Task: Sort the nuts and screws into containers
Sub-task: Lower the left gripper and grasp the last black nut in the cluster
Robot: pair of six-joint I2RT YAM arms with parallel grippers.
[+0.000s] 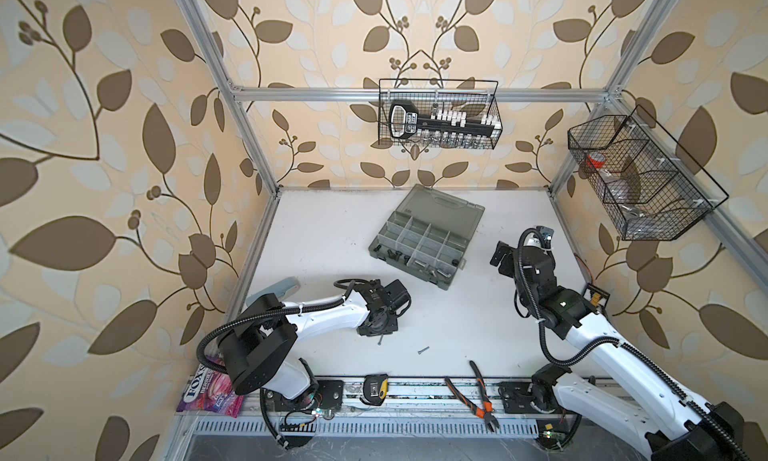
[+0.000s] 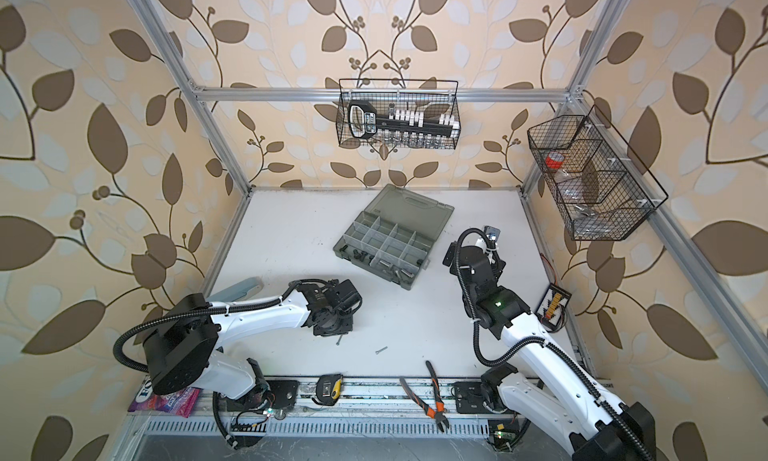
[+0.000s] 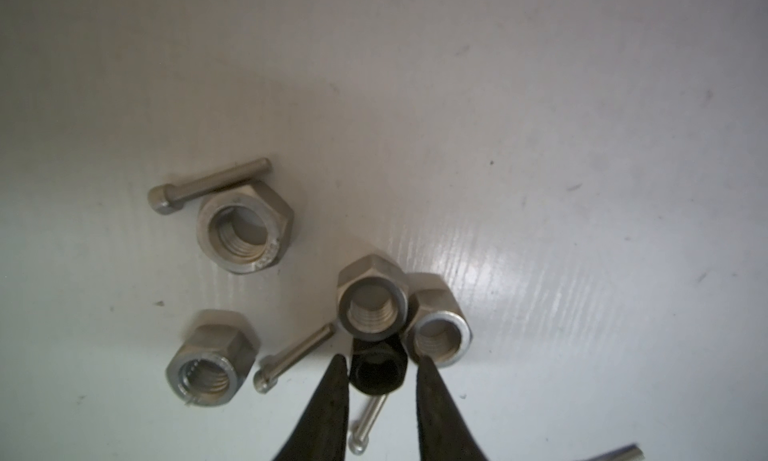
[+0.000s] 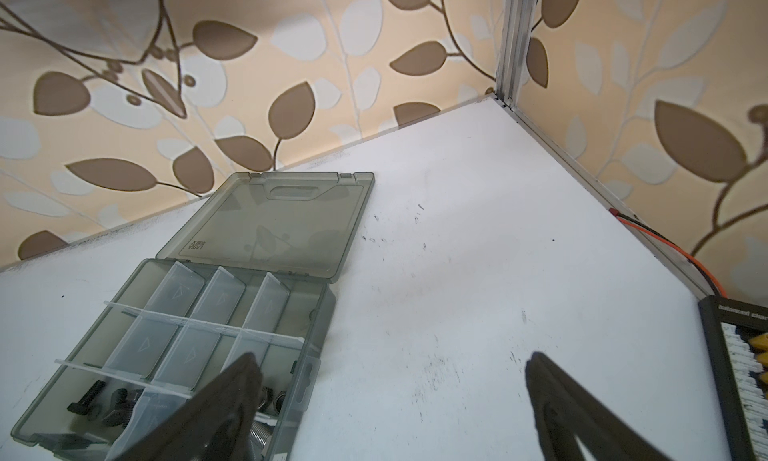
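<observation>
In the left wrist view my left gripper [image 3: 380, 357] stands narrowly open astride a black nut [image 3: 376, 373] on the white table. One finger touches the nut and a thin gap shows at the other. Silver nuts [image 3: 245, 228] [image 3: 212, 365] [image 3: 372, 303] and thin screws [image 3: 210, 187] [image 3: 295, 357] lie around it. In a top view this gripper [image 1: 376, 334] points down at the front left, with a loose screw [image 1: 423, 350] nearby. The grey organiser's containers [image 1: 419, 247] hold black and silver bolts. My right gripper [image 4: 390, 371] hangs wide open and empty beside the box [image 4: 328, 313].
Orange-handled pliers [image 1: 478, 396] and a tape measure [image 1: 376, 390] lie along the front rail, with a sweets bag [image 1: 210, 390] at the front left. Black wire baskets [image 1: 438, 114] [image 1: 640, 180] hang on the walls. A charger board [image 1: 596, 301] sits at the right edge.
</observation>
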